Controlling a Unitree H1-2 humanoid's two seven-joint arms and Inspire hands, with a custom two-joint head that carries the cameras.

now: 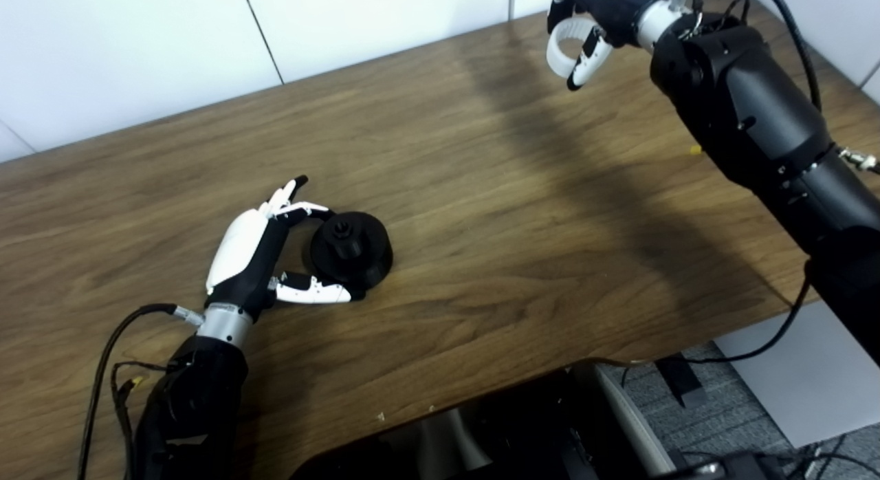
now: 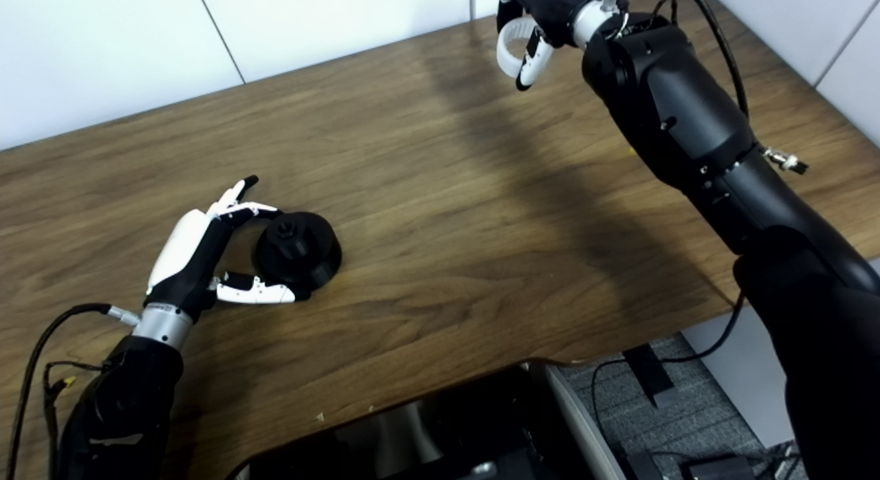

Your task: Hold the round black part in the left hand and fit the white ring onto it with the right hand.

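Note:
The round black part (image 1: 350, 249) rests on the wooden table (image 1: 522, 225), left of centre, with a small knob on top. My left hand (image 1: 265, 256) lies beside it on its left. The thumb (image 1: 313, 291) runs along the part's near side and the fingers (image 1: 302, 208) curve toward its far side, loosely cupping it without closing. My right hand (image 1: 595, 26) is raised at the table's far right edge, shut on the white ring (image 1: 560, 47), which hangs in its fingers well away from the black part.
White wall panels (image 1: 344, 26) stand behind the table. The right arm (image 1: 756, 122) stretches over the table's right end. A dark chair or base (image 1: 481, 432) and cables sit below the front edge.

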